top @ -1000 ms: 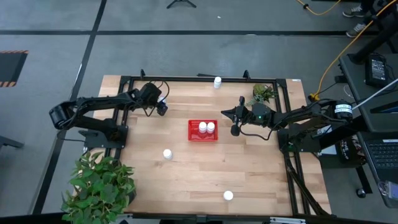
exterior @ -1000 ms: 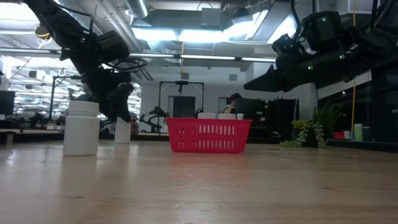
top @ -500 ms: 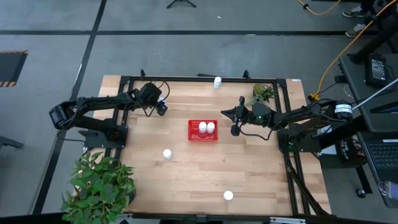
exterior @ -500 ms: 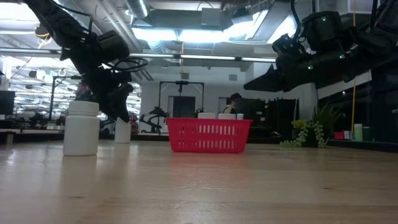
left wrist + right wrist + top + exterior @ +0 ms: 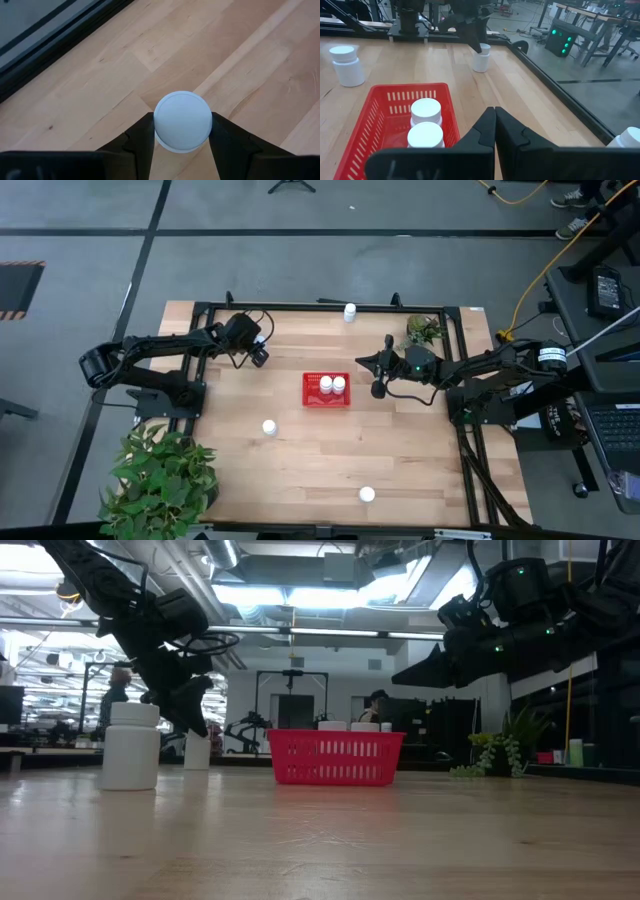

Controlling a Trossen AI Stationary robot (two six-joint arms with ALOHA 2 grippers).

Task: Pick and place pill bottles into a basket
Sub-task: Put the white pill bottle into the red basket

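The red basket (image 5: pixel 327 390) sits mid-table with two white pill bottles (image 5: pixel 332 384) standing in it. My left gripper (image 5: pixel 258 353) is down at the far left, shut on another pill bottle (image 5: pixel 182 120), which stands on the table (image 5: pixel 197 751). My right gripper (image 5: pixel 378 376) is shut and empty, held above the table just right of the basket (image 5: pixel 390 107). Three more bottles stand loose: one at the far edge (image 5: pixel 349 311), one left of centre (image 5: pixel 269 427), one near the front edge (image 5: pixel 367 494). My left gripper pinches the bottle's round cap (image 5: pixel 159 131) between its two fingers (image 5: pixel 141 142), one on each side. The fingers come from above, slanting down. The bottle stands upright with its base on the table (image 5: pixel 197 766).
A small green plant (image 5: pixel 423 330) stands at the far right corner, behind my right arm. A larger leafy plant (image 5: pixel 160 480) overhangs the table's near left corner. A black frame (image 5: pixel 320 306) rims the table. Bare wood lies between the basket and the front edge.
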